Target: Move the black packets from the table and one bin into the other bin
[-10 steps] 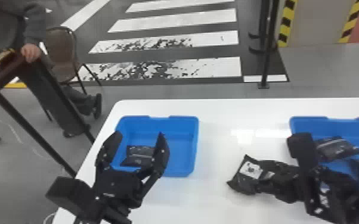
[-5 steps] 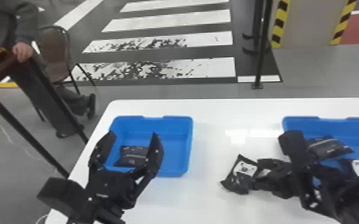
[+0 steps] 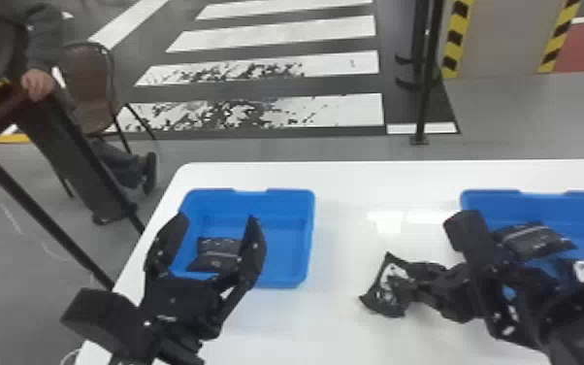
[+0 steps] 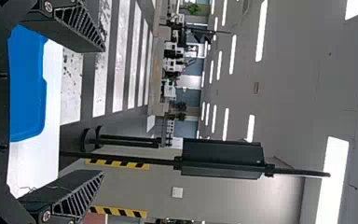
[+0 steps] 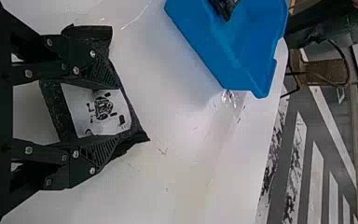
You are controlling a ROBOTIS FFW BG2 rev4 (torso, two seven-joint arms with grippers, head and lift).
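White table [image 3: 344,330]: left gripper [image 3: 215,219], jaws wide apart, near blue bin [image 3: 308,242]; right gripper [image 3: 414,284], jaws partly parted at black packet [image 3: 384,293], grip unclear.

Table: smooth white top [image 3: 339,310], glossy; you see light mirrored in it.
Bins: two blue rectangular tubs [image 3: 309,233] [image 3: 490,198], smooth, plastic-looking.
Packet: flat black pouch [image 3: 395,309], creased, with a soft sheen; white label [image 5: 80,112], smooth.
Your right gripper [image 3: 414,291]: matt black, ribbed fingers, shiny metal-looking screw heads.
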